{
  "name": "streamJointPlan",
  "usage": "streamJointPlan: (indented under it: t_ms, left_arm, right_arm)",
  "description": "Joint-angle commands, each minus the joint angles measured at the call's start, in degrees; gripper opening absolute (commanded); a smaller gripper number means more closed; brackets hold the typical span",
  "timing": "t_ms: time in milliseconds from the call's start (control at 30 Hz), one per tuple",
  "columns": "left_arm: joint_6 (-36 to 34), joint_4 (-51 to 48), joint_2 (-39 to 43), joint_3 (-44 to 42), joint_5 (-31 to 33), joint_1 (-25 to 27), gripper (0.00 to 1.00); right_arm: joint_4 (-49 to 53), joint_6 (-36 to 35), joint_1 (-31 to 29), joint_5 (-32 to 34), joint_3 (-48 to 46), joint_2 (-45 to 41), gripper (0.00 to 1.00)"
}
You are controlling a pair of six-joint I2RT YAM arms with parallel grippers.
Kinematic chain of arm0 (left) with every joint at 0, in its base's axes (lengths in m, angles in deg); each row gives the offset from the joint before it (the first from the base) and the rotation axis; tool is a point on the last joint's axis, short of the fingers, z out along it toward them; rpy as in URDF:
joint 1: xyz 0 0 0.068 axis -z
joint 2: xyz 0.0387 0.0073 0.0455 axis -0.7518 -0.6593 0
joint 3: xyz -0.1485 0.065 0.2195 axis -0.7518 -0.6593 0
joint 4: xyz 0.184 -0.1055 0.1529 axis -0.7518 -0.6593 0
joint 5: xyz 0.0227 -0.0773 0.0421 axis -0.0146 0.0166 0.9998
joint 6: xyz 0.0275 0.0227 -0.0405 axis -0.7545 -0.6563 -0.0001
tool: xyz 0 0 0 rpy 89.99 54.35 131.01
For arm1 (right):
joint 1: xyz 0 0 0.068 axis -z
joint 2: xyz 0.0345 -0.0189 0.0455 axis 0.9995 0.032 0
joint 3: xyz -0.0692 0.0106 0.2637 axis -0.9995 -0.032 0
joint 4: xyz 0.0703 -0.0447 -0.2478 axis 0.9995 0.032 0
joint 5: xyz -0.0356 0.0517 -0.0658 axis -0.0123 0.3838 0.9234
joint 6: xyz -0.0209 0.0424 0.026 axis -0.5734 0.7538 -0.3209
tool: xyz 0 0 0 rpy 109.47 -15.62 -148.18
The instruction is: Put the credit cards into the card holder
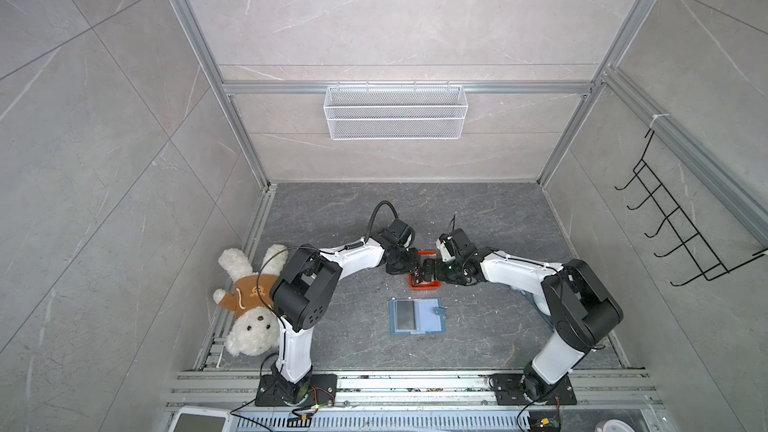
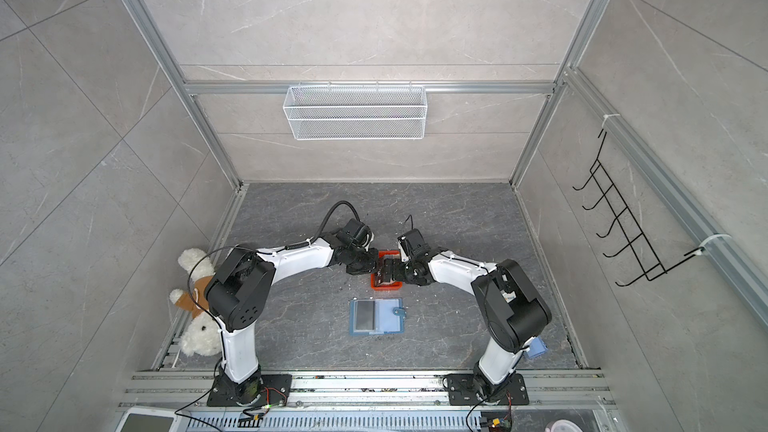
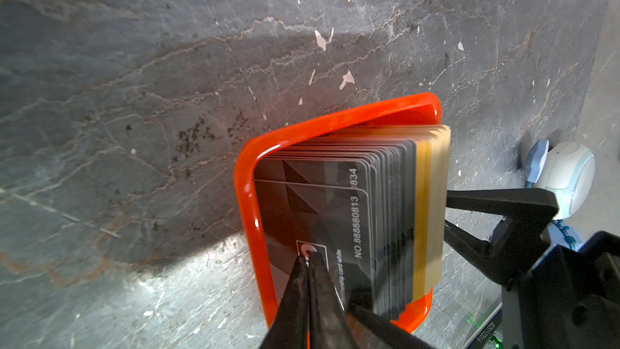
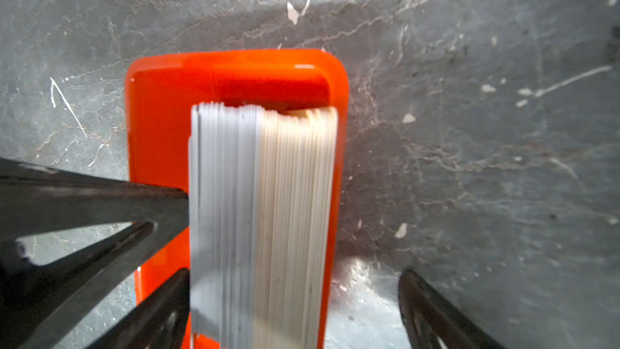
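While the stack of thin, rectangular credit cards (image 3: 335, 213) stands on edge in the small glossy orange plastic tray (image 3: 248, 203), it is flanked by both grippers. Dark faceted faces with white numbering are shown at the front of the stack. In the right wrist view (image 4: 261, 213) grey edges are seen on that half and pale tan edges on the other. The front card is set slightly off from the one behind it.

The left gripper (image 3: 307, 256) is clenched, its two black fingers pressed together and the tip laid against the front card's face. Whether a card is pinched between them cannot be told.

The right gripper (image 4: 293, 273) is spread wide and placed astride the stack, one finger close by the grey side, the other held apart from the tan side.

In both top views the flat blue book-fold card holder (image 1: 417, 316) (image 2: 376, 316) is laid open on the dark grey marbled tabletop (image 1: 332, 326). It is near the tray but apart from it, toward the arm bases. A clear grey pocket (image 1: 405, 314) is seen on one half and a small snap tab (image 1: 439, 312) at the opposite edge.
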Motion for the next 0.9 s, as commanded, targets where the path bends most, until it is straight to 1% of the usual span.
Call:
streamJointPlan:
  t_ms: [0, 333, 567, 867]
  left_arm:
    - [-0.08, -0.39, -0.01, -0.48, 0.00, -0.14, 0.08]
    - [-0.26, -0.54, 0.08, -0.83, 0.31, -0.19, 0.09]
    - [0.19, 0.17, -0.09, -1.27, 0.06, -0.23, 0.12]
    - [0.78, 1.75, -0.51, -1.62, -2.21, -0.24, 0.19]
  right_arm:
    - [-0.03, -0.72, -0.35, -0.28, 1.53, 1.25, 0.96]
    - [2.97, 0.65, -0.27, 5.21, 1.00, -2.15, 0.95]
    - [4.30, 0.36, -0.12, 5.84, 0.89, -3.69, 0.95]
    - [5.10, 0.10, -0.17, 6.12, 0.64, -4.90, 0.95]
